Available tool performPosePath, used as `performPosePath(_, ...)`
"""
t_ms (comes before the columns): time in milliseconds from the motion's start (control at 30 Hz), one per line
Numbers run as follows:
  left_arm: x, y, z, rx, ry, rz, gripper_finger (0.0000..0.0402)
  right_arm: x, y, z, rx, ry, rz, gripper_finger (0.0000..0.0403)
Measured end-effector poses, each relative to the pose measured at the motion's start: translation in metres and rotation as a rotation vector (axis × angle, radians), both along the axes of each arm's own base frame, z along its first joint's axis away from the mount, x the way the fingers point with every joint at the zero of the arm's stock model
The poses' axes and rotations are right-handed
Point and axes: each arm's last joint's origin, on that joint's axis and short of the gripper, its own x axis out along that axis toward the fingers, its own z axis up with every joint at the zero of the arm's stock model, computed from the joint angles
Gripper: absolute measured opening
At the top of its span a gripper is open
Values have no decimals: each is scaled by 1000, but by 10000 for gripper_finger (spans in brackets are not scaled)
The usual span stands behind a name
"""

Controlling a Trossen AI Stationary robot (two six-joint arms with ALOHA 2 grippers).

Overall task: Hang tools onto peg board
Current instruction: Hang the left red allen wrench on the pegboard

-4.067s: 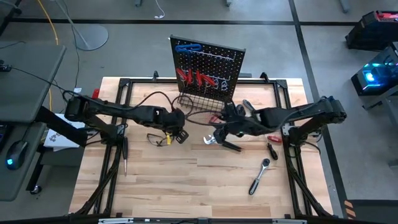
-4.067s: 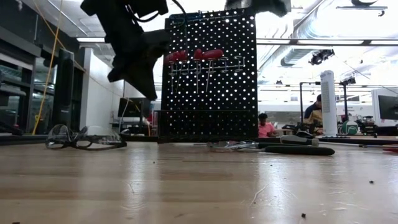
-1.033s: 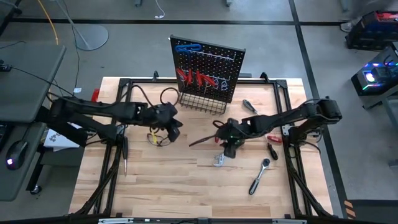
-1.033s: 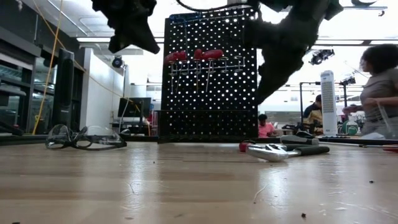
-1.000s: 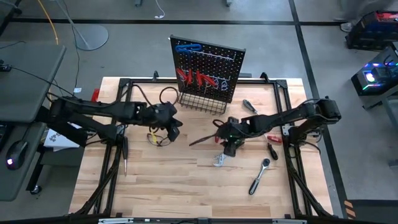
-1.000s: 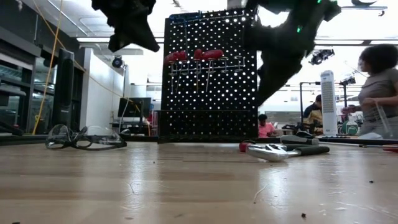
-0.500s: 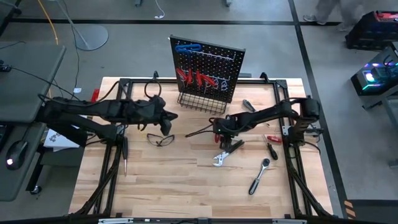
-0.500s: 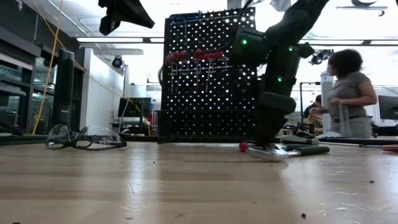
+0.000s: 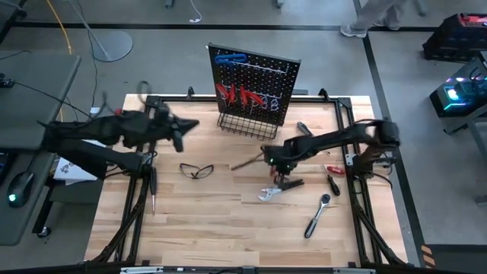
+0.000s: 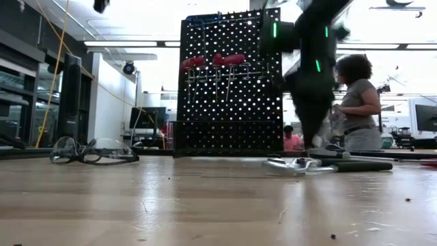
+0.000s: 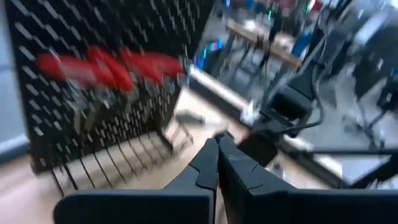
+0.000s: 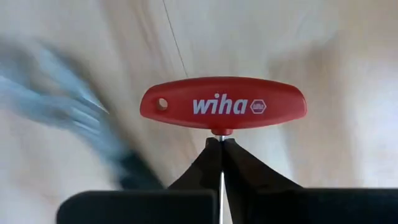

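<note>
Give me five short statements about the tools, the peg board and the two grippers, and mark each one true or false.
1. The right gripper is shut on the shaft of a red T-handle key. True.
2. The safety glasses hang on the peg board. False: they lie on the table, in front of the board.
3. Red-handled tools hang on the peg board. True.
4. The left gripper holds a ratchet. False: its fingers are shut on nothing, and the ratchet lies on the table near the right arm.
5. The peg board lies flat on the table. False: it stands upright at the table's far edge.
</note>
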Motion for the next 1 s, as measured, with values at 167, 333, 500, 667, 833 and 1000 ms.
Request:
performPosePath(167,-32,5,15,71,-83,86,0,5,5,65,-49,-220,-44,1)
performPosePath(333,-46,8,18,118,-90,158,0,17,8,138,-185,-538,-162,0)
performPosePath(500,-44,9,17,154,-60,185,0,34,6,180,-427,-793,-347,0)
performPosePath(667,-36,8,14,165,-27,180,0,39,0,207,-636,-1004,-548,0)
performPosePath(833,-28,7,11,157,-9,160,0,37,-9,212,-757,-1084,-789,0)
performPosePath(1000,-23,5,10,126,-12,95,0,34,-7,190,-729,-1201,-877,0)
